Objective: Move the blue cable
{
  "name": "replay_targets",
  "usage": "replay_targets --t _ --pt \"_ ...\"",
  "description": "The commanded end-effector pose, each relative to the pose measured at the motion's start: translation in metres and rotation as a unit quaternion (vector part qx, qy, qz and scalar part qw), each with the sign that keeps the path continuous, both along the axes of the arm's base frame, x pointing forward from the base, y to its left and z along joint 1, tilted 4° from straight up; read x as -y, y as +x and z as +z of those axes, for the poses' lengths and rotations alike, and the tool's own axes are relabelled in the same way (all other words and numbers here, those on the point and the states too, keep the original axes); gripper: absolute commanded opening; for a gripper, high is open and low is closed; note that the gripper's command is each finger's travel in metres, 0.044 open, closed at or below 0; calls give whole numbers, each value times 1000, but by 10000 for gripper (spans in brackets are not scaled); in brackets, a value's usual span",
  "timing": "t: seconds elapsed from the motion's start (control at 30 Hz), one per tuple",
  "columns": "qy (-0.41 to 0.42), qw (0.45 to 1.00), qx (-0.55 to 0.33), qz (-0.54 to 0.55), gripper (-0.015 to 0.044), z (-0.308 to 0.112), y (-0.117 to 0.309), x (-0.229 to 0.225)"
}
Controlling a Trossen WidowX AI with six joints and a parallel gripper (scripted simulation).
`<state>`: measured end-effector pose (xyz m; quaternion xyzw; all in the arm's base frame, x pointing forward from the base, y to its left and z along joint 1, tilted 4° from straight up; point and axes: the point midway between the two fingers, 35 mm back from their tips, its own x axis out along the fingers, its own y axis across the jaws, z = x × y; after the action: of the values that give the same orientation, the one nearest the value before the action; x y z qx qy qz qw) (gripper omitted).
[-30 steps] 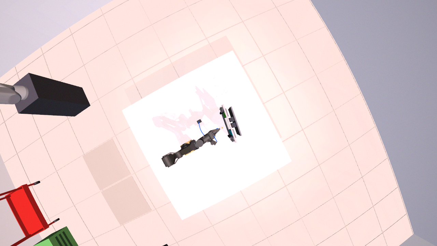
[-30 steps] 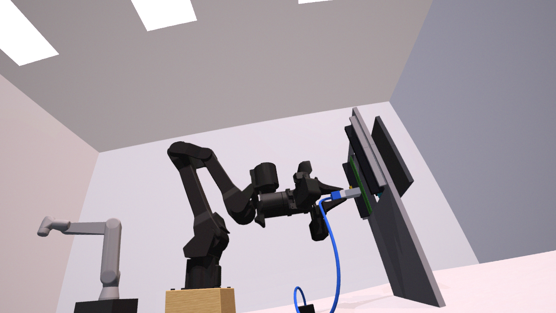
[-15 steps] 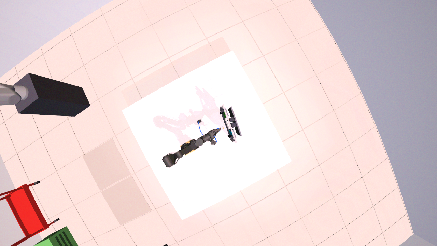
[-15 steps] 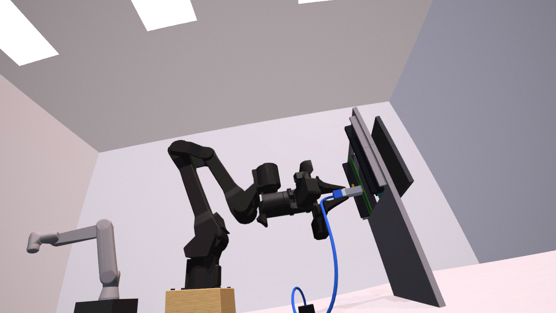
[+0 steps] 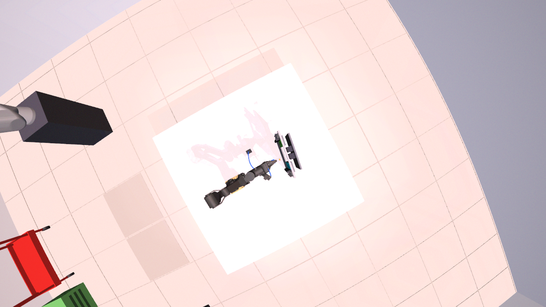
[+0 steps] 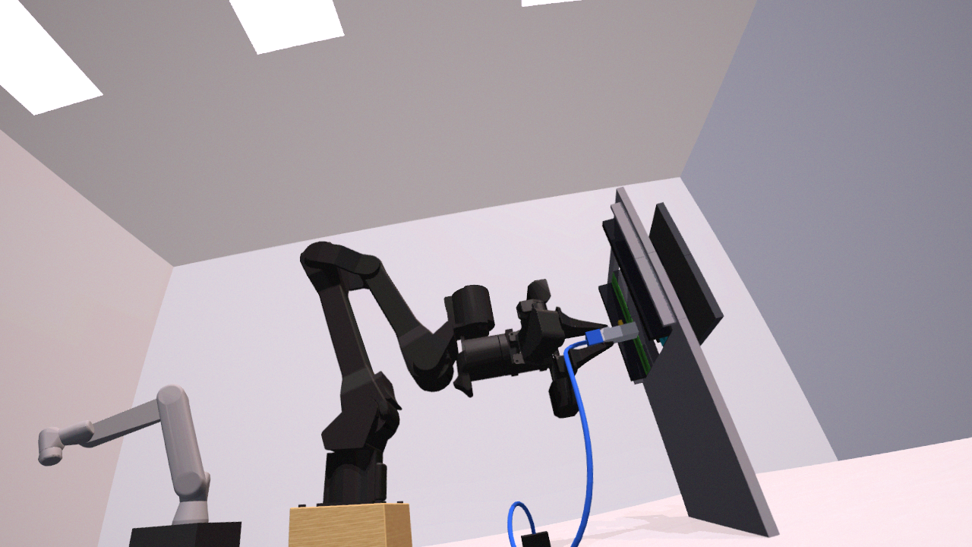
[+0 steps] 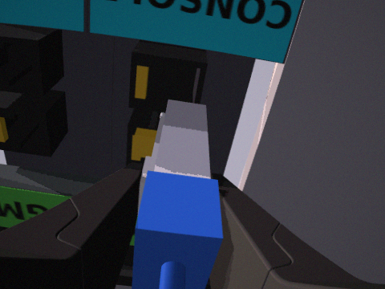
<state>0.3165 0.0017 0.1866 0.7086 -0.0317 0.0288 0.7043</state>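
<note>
The plug is clamped between the 2 fingers of the gripper. In the wrist view, its grey nose is pointed toward 12 o'clock, below the teal CONSOLE label; whether a port is entered cannot be told. The blue cable is hung from its rear.

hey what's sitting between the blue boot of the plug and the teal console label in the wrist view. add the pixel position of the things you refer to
In the wrist view, the plug's grey body (image 7: 182,148), then a black port block (image 7: 170,76) with yellow inside.
</note>
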Motion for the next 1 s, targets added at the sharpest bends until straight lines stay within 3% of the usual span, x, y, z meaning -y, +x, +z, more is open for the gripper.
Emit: replay_targets --t 0.0,0.97 --pt "-1 1000 4 -2 0 4 3 1" --pt "-2 1000 6 -3 0 7 14 3"
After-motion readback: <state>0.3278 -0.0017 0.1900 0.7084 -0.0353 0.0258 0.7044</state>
